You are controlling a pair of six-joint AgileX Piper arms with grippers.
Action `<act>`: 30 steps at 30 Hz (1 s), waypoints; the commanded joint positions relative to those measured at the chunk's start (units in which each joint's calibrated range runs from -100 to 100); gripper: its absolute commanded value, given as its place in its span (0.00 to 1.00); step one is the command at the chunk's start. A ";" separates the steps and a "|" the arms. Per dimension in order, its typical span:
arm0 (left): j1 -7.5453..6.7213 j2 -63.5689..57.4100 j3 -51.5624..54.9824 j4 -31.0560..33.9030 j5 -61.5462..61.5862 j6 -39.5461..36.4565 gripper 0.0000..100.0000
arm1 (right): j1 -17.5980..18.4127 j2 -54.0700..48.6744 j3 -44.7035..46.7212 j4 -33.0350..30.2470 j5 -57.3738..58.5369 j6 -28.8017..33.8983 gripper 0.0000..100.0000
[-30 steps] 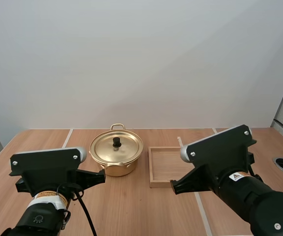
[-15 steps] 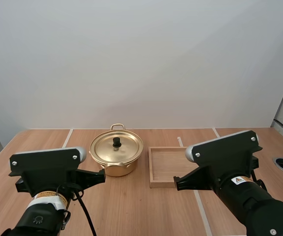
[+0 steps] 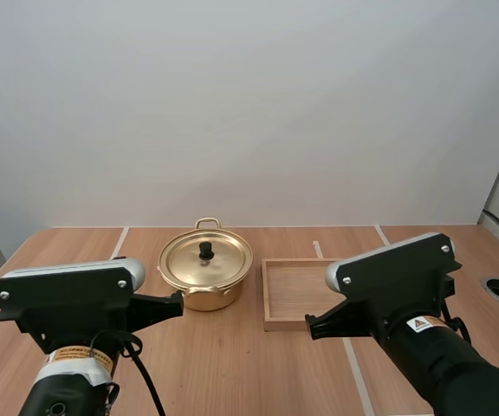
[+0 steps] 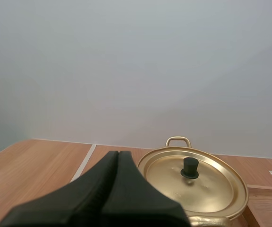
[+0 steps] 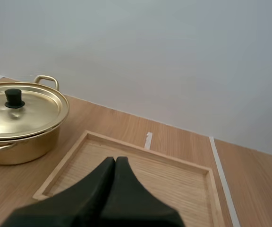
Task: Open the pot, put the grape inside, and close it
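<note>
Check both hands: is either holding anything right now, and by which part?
Nothing held. Left hand and right hand are both shut empty; the lid sits on the pot, untouched.

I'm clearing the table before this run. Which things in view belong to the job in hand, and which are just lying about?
For the job:
- pot, with its lid on
- left gripper, shut on nothing
- right gripper, shut on nothing

Lying about:
- wooden tray, beside the pot on the table
</note>
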 commanded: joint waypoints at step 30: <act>0.02 -0.40 0.00 -21.36 17.15 21.69 0.00 | 1.84 -7.02 2.23 -43.67 -2.98 49.47 0.00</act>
